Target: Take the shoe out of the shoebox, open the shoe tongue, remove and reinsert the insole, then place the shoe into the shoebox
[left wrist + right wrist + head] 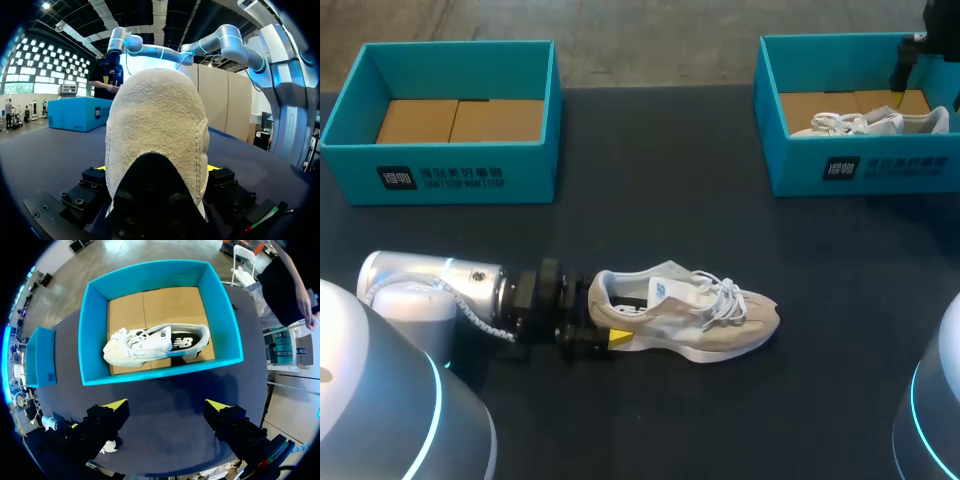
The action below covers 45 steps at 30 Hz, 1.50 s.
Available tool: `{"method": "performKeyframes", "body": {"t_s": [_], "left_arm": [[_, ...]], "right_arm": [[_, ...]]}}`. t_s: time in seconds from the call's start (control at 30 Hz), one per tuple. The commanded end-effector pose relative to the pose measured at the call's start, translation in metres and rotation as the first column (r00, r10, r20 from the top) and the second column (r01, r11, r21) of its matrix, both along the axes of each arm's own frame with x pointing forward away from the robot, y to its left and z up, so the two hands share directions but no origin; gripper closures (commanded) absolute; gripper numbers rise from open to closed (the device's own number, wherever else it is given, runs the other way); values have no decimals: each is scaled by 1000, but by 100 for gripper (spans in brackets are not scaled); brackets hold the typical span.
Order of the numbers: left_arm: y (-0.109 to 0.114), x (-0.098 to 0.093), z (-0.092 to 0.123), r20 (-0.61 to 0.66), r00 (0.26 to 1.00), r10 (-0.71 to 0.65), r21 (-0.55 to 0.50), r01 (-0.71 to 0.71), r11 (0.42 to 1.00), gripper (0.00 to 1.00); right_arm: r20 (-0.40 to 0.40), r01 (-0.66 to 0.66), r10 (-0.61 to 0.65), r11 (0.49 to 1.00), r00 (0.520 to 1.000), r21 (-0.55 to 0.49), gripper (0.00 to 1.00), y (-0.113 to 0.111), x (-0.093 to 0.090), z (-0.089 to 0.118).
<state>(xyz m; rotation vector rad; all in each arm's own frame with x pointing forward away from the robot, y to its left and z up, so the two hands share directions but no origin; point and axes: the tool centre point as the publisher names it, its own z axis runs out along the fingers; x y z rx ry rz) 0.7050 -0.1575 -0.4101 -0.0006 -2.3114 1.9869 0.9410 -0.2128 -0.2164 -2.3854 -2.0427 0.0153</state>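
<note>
Dark desk [650, 180], left pincer [605, 322] clamped on the heel of a beige shoe [690, 315] standing on its sole ahead of it, right pincer [167, 405] spread wide, teal shoebox [95, 330] ahead of it holding a white shoe [150, 345].

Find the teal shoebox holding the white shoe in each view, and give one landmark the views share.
Head view: the teal shoebox sits at the table's far right, white shoe inside.
Left wrist view: the teal shoebox stands far ahead of the held beige shoe, beneath the right arm.
Right wrist view: the teal shoebox lies just ahead of the open right gripper, white shoe showing inside.
Shared landmark: the dark table under it in every view.
</note>
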Motion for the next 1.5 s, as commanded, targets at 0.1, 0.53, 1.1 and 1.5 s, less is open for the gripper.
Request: {"method": "performKeyframes", "body": {"t_s": [0.1,0.53,1.1,1.5], "left_arm": [[1,1,1,-2,1000,-2,1,2,1000,100],[1,1,1,-2,1000,-2,1,2,1000,100],[1,1,1,-2,1000,-2,1,2,1000,100],[1,1,1,-2,1000,-2,1,2,1000,100]], "right_arm": [[2,2,-2,1000,1000,-1,0,0,-2,0],[-2,7,-7,1000,1000,-5,0,3,0,0],[-12,50,-51,997,999,-61,0,103,-58,5],[1,31,-31,998,1000,-52,0,188,-96,8]]}}
